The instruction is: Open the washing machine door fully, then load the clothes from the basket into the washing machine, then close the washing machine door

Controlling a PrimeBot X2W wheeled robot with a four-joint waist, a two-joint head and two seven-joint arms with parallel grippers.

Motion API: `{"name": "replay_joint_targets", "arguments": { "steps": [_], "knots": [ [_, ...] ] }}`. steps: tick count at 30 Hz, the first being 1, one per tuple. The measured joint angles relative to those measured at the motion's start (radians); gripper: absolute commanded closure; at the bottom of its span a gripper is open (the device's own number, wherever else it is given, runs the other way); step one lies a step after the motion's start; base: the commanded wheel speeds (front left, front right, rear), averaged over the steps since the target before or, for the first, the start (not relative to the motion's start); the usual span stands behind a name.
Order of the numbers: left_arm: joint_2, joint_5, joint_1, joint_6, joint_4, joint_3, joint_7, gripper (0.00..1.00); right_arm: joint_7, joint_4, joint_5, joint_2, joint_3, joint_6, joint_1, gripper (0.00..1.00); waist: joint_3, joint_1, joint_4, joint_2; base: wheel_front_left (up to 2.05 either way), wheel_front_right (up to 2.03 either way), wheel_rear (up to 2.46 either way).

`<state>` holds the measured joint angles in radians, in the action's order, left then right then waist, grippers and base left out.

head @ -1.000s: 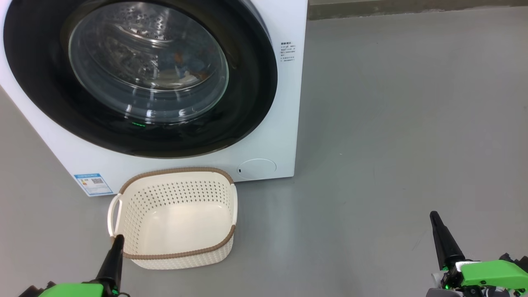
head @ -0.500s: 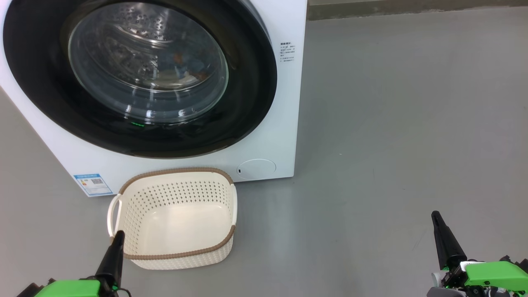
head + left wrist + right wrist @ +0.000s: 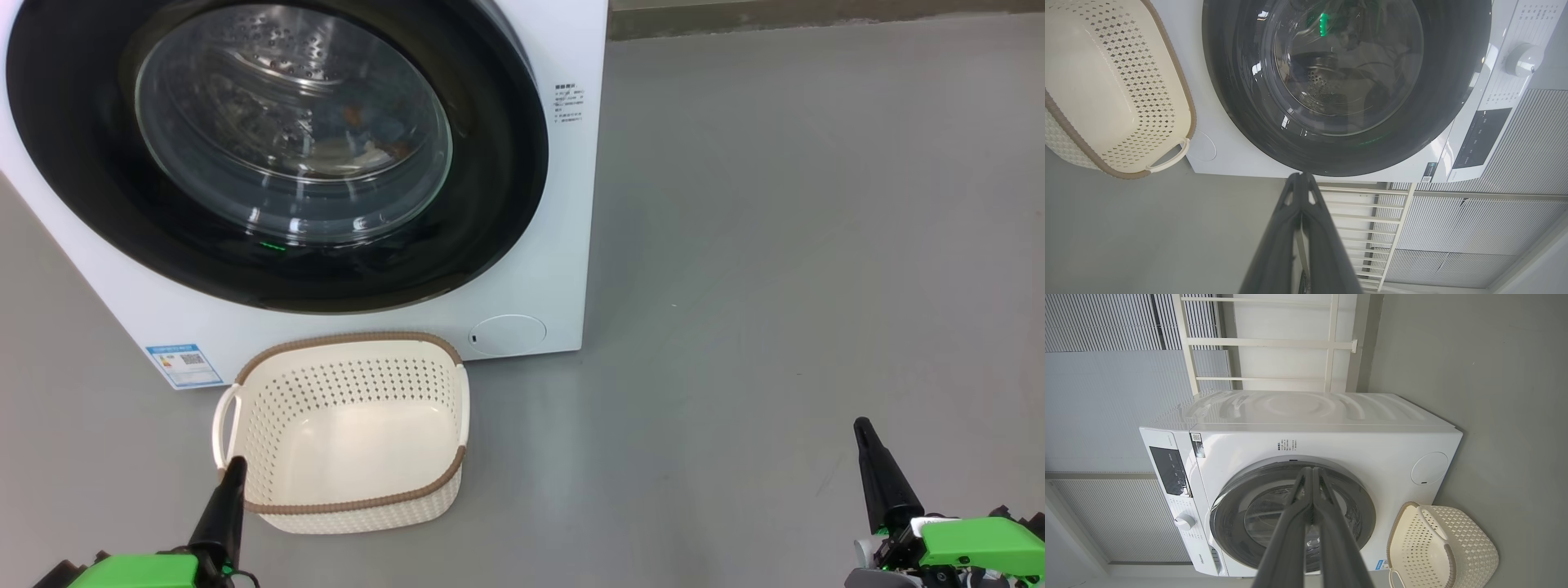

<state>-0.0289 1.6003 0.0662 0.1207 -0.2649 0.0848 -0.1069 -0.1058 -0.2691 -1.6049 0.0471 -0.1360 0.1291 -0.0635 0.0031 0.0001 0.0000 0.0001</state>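
Observation:
The white washing machine (image 3: 563,245) stands ahead with its round black washing machine door (image 3: 82,163) shut flat against the front. Through the glass porthole, pale fabric with orange patches, the clothes (image 3: 359,143), shows dimly inside the drum. The cream basket (image 3: 351,336) sits on the floor before the machine with nothing in it. My left gripper (image 3: 236,465) is shut and empty, its tip over the basket's near left corner. Far to the right, above bare floor, my right gripper (image 3: 860,425) is also shut and empty. The left wrist view shows the left gripper (image 3: 1301,175) pointing at the door (image 3: 1241,81) beside the basket (image 3: 1126,81). The right wrist view has the right gripper (image 3: 1312,470) aimed at the machine (image 3: 1331,445).
Grey floor (image 3: 775,245) stretches to the right of the machine. A round white flap (image 3: 508,334) and a blue label (image 3: 184,364) sit low on its front. The control panel and knob (image 3: 1523,60) are at its top. A white railing (image 3: 1274,343) and corrugated wall stand behind it.
Both grippers shifted only a hair in the head view a second ago. The door, basket and machine stay as they were.

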Motion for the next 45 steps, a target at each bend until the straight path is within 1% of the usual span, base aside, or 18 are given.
{"name": "replay_joint_targets", "arguments": {
  "steps": [45],
  "knots": [
    [-0.001,0.000,0.000,0.000,0.000,0.000,0.000,1.00,0.000,0.000,0.000,0.000,0.000,0.000,-0.004,1.00,0.000,0.0000,0.000,0.0000,0.00,0.00,0.00]
  ]
}}
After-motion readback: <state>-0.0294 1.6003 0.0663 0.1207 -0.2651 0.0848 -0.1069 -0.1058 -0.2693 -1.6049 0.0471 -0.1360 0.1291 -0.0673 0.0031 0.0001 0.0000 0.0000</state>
